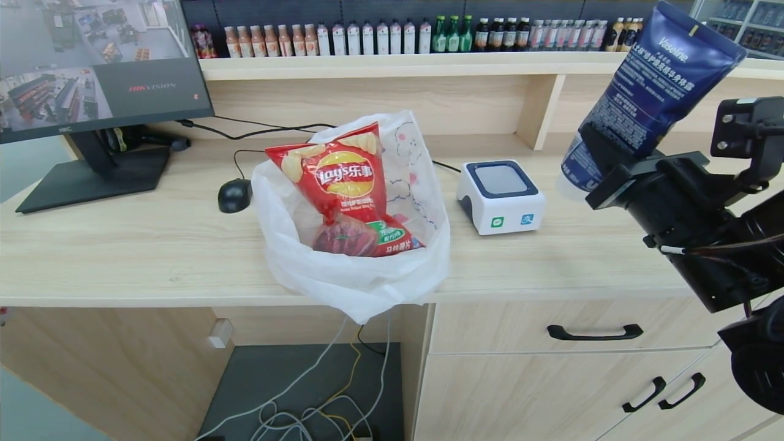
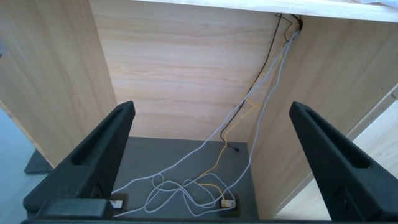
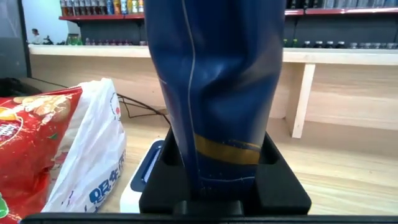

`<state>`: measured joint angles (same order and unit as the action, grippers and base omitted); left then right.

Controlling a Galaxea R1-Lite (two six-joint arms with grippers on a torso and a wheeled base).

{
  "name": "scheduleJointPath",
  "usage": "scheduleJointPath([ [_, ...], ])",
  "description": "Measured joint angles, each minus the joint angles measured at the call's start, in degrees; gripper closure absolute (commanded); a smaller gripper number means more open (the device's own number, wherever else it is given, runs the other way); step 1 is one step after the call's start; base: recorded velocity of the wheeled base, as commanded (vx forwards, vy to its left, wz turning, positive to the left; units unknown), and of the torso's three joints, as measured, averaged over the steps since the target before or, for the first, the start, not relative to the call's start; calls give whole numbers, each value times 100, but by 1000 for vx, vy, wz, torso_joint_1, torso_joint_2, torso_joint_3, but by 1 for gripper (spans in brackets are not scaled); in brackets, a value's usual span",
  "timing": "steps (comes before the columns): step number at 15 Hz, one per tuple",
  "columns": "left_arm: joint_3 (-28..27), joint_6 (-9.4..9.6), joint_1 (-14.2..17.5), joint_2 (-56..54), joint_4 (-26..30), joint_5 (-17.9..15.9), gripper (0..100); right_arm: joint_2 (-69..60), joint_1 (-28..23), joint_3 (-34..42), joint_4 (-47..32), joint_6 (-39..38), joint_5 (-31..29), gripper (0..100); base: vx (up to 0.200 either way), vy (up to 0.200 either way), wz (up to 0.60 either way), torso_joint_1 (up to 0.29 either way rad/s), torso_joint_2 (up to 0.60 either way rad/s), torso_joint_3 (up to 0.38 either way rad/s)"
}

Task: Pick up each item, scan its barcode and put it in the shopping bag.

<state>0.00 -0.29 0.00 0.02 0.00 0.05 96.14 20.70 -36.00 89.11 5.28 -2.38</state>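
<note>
Right pincer [image 3: 221, 158] tight around blue pouch [image 1: 655, 79] near scanner [image 1: 501, 196]; left pincer [image 2: 211, 112] agape before cables [image 2: 186, 186] under counter [image 1: 153, 245].

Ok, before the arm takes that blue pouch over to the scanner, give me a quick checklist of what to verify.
1. Grip: right gripper is shut on the blue pouch: ok.
2. Scanner top is bare, nothing lying on it: ok.
3. Barcode turned toward the scanner: cannot tell.
4. Pouch over the scanner: not ok, it is held high, off to the robot's right of it.
5. Shopping bag mouth is open, with the chips standing inside: ok.
6. Left gripper is open, down below the counter, out of the way: ok.
</note>
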Motion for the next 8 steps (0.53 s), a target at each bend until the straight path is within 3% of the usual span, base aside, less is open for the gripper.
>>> scheduleJointPath([
  [1, 0, -2, 0, 0, 0, 2, 0, -2, 5, -11, -2, -2, 15, 100, 200, 200, 0, -2, 7, 2],
  [8, 0, -4, 2, 0, 0, 0, 0, -107, 2, -11, -24, -22, 15, 100, 0, 200, 0, 5, 3, 4],
])
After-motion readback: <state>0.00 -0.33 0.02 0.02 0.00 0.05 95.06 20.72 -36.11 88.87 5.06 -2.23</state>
